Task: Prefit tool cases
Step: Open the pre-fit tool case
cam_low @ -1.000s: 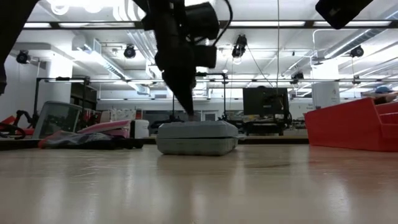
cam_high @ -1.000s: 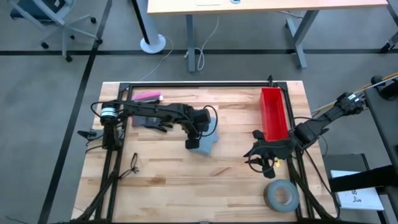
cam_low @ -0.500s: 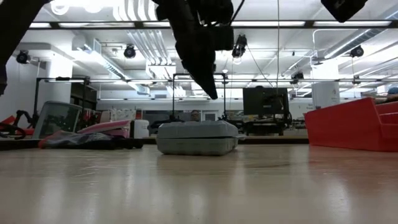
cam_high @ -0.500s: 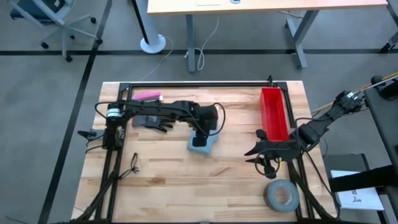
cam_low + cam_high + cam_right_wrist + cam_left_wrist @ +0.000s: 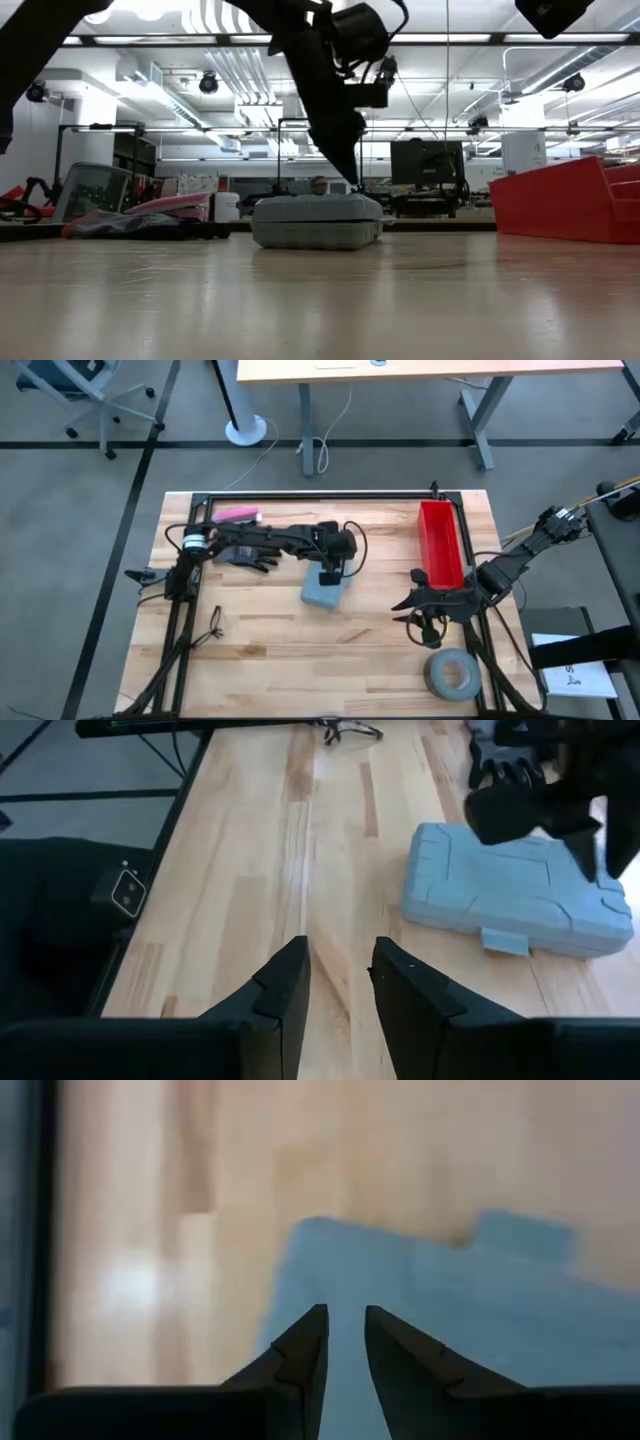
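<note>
High view: we see the flat grey-blue plastic case [image 5: 326, 592] closed, mid-counter [image 5: 260, 650].
Left tool [image 5: 329, 573]: we find it narrowly parted at the case's far edge, grasping nothing.
Right tool [image 5: 402, 607]: parted, empty, beside the red bin [image 5: 441, 540].

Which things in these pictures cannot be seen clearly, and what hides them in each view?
- Inside of the tool case: all views; it lies closed on the table.
- Whether the left gripper touches the case: low view shows its tip at the case's top but not contact; the left wrist view is blurred.
- Far end of the case: high view, the left arm covers it.
- Inside of the red bin: too small in the high view.
</note>
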Tool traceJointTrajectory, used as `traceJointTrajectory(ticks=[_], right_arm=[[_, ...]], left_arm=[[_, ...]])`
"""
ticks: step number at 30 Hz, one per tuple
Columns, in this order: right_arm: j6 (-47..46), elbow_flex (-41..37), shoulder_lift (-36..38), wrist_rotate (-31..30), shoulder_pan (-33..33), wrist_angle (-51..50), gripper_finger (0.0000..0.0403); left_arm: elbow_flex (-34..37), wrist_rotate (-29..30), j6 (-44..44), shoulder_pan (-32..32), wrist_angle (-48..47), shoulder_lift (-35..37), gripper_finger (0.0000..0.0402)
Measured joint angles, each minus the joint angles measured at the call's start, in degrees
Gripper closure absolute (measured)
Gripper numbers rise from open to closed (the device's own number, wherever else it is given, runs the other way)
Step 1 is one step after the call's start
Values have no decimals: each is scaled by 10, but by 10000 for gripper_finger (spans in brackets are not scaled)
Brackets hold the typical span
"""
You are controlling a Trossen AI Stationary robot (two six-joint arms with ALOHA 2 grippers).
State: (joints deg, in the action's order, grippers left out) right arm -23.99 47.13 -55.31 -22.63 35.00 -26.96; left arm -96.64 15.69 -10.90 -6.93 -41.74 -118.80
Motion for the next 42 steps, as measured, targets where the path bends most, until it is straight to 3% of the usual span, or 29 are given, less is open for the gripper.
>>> traceJointTrajectory(ticks=[10, 24, 28, 32, 42], right_arm=[[6, 0, 0, 0, 0, 7, 316], [10, 0, 0, 0, 0, 7, 312], [15, 0, 0, -4, 0, 8, 312], [15, 0, 0, -15, 0, 8, 305], [27, 0, 13, -37, 0, 2, 302]], left_arm=[[29, 14, 5, -10, -31, -7, 326], [42, -10, 75, 0, -159, 10, 326], [32, -28, 82, 2, -179, 20, 326], [7, -83, 90, 5, -173, 24, 324], [-34, -139, 115, 35, -110, 17, 251]])
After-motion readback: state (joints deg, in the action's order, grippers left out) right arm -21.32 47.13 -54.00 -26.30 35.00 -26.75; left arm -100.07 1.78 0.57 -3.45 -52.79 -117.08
